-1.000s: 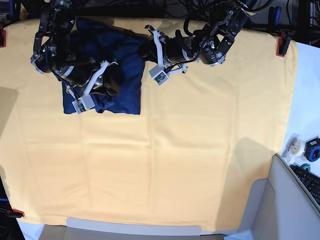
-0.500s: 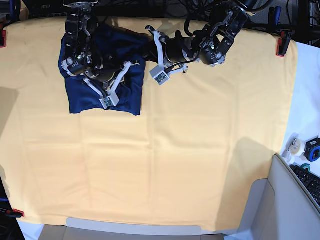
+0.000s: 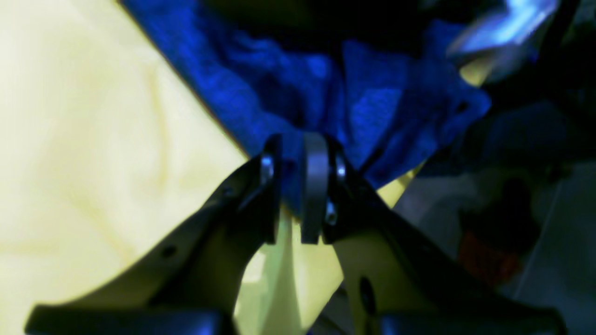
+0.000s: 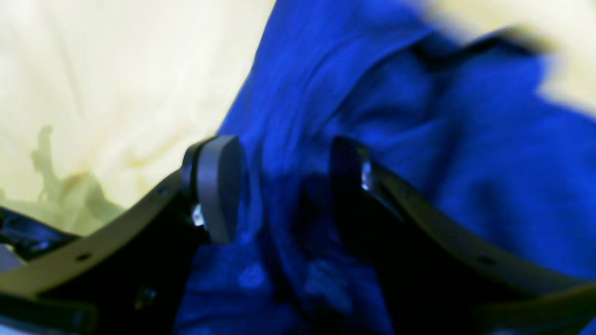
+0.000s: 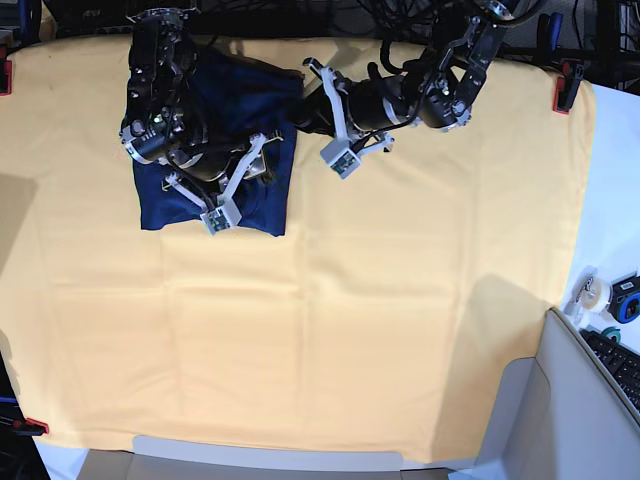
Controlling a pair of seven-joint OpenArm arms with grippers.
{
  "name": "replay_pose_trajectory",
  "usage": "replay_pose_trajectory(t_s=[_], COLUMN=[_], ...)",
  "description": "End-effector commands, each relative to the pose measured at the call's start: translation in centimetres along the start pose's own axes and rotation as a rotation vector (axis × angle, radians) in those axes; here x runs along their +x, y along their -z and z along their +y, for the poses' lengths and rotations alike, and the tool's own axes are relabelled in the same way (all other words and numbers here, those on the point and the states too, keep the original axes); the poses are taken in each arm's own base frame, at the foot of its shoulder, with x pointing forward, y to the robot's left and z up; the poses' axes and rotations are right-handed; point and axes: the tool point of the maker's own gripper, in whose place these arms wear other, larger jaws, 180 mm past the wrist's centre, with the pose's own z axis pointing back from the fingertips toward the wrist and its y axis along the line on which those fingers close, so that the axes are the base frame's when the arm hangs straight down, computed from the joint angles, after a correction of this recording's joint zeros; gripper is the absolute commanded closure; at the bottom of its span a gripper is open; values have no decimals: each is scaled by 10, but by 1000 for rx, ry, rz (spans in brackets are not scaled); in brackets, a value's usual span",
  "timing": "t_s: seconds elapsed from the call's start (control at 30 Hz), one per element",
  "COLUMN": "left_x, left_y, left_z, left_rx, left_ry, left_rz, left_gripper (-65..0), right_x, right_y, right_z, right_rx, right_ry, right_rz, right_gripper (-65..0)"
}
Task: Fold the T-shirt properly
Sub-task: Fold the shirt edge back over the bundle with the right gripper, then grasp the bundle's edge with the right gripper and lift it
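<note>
Overhead view. The dark navy T-shirt (image 5: 255, 205), only partly folded and bunched, lies on the pale yellow cloth (image 5: 380, 320) near its far left corner. The right gripper (image 5: 232, 176) is over the shirt; the left gripper (image 5: 302, 100) reaches its far right edge.

Robotics lab bench. Pale yellow cloth (image 5: 350, 300) stretched over table, pinned by red clamps (image 5: 567, 88) at edges. Black cables and frame along far side. Keyboard (image 5: 618, 365), tape rolls (image 5: 592, 293) on white side desk at right. Two black arms (image 5: 420, 85) mounted at back.
</note>
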Motion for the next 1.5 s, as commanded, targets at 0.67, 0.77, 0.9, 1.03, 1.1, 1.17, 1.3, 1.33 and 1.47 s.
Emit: replay_pose_trajectory(t_s=[0.67,0.77,0.9,1.03,1.1,1.17,1.3,1.33,1.47], left_x=[8,8,7,7,7,7,2,1,-1], left_y=[-13,-13,-12,-12,-12,-12,-12,-12,-12], left_z=[7,6,5,5,5,5,3,3,2], left_rx=[28,26,23,23,23,22,19,20,18], left_ry=[-22,-21,-20,-21,-21,-22,-34,-37,-38], left_rz=[-55,-54,-52,-51,-51,-52,-44,-42,-40], left_gripper=[-64,-64,-64,-64,-64,-64,-64,-64,-64], right_x=[-37,-57,-79,-80,-77,-76,-66,-63,-59], right_y=[-147,-142,-122,-110,-105,-104,-105,-105,-106], right_z=[-143,-142,-133,-118,-112,-110,-101,-98,-93], right_rx=[-239,-232,-171,-119,-99,-90,-23,-5,32], right_ry=[418,452,502,489,476,472,484,485,495], right_rz=[-244,-190,-120,-92,-87,-87,-131,-143,-164], right_gripper=[-307,-307,-307,-307,-307,-307,-307,-307,-307])
